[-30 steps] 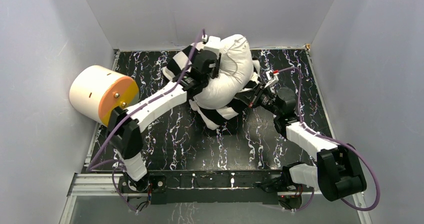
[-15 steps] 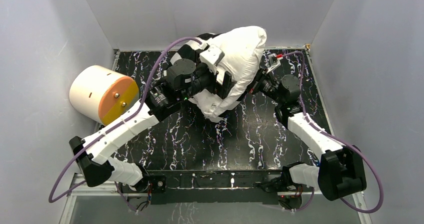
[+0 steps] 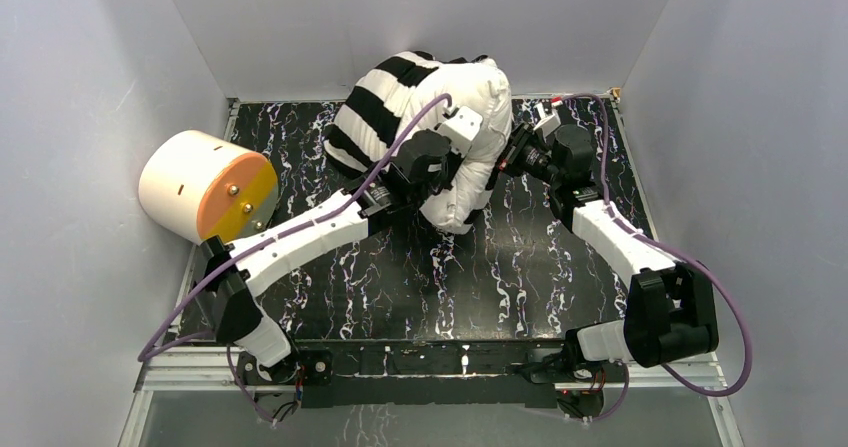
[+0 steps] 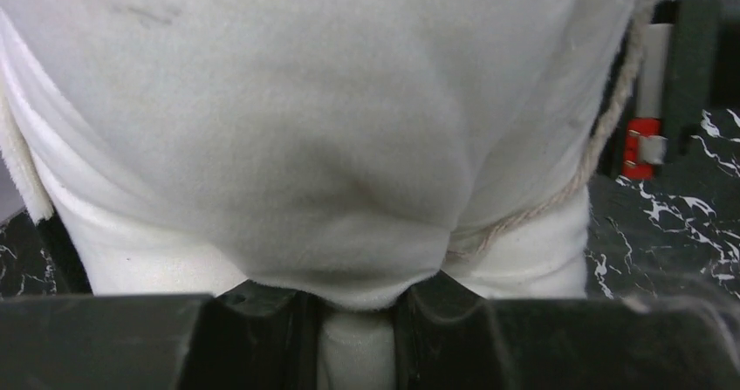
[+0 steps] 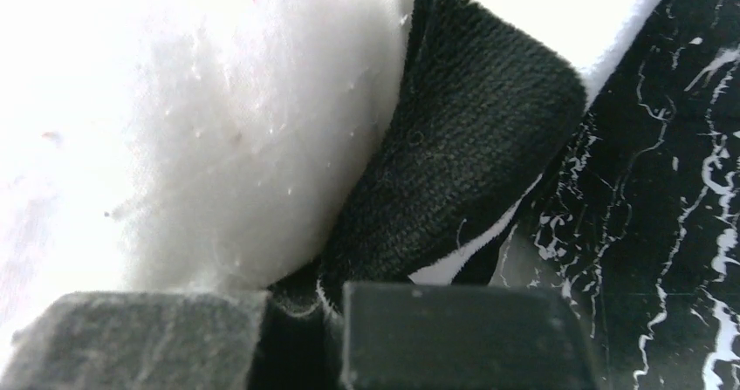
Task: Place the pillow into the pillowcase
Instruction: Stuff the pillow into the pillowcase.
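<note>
- Pillow (image 3: 480, 95) count: just one. It's a plump white cushion in smooth plain cloth, bunched into a fat lump at the far middle of the table, right up by the far wall.
- One pillowcase (image 3: 385, 107) too, soft and kinda velvety, with broad black and white stripes. It's wrapped over the far-left part of the lump. The bare pillow bulges out on the right and near sides.
- Two arms, two grippers, one reaching in from each side.
- The left gripper (image 4: 353, 325) has its dark fingers (image 4: 262, 338) pinched nearly together on a fold of white cloth low on the lump. It looks like the pillow's own fabric to me.
- Close up, one frayed beige cord (image 4: 602, 137) runs along a seam on the right of that cloth.
- The right gripper (image 5: 301, 311) is clamped tight on a fuzzy black fold of the pillowcase at the lump's right side. There's fluffy white stuff just left of that fold.
- One tabletop (image 3: 400, 277), flat and glossy black with white marble veins all over.
- One cream cylinder (image 3: 185, 182) with a flat orange face and three small metal bolts in it. It lies on its side at the left edge, well apart from the lump.
- Plain grey walls (image 3: 100, 117) close in the left, far and right sides.
</note>
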